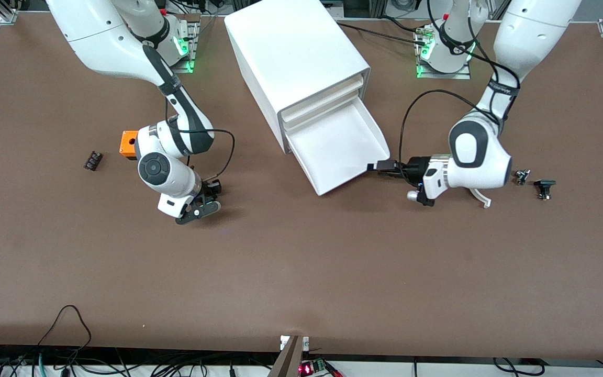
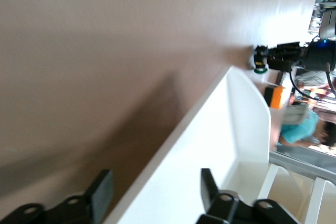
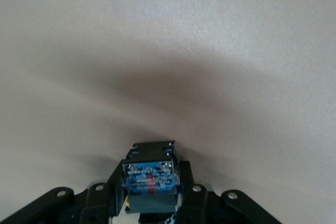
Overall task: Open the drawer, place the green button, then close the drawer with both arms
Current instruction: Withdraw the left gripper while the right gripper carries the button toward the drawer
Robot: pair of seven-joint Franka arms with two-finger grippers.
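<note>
The lowest drawer (image 1: 344,148) of the white cabinet (image 1: 296,57) is pulled out and empty. My left gripper (image 1: 383,167) is open at the drawer's front corner. In the left wrist view (image 2: 155,188) its fingers (image 2: 100,192) stand either side of the drawer's front wall (image 2: 241,129), not closed on it. My right gripper (image 1: 208,198) is shut on the button (image 1: 212,189), low over the bare table toward the right arm's end. The right wrist view shows the button's dark body with a blue label (image 3: 149,174) between the fingers (image 3: 149,195). Its green cap (image 2: 259,62) shows in the left wrist view.
An orange cube (image 1: 129,143) with a hole and a small black ribbed part (image 1: 92,160) lie by the right arm. Two small dark parts (image 1: 522,177) (image 1: 544,187) and a white curved piece (image 1: 482,198) lie by the left arm. The drawers above are shut.
</note>
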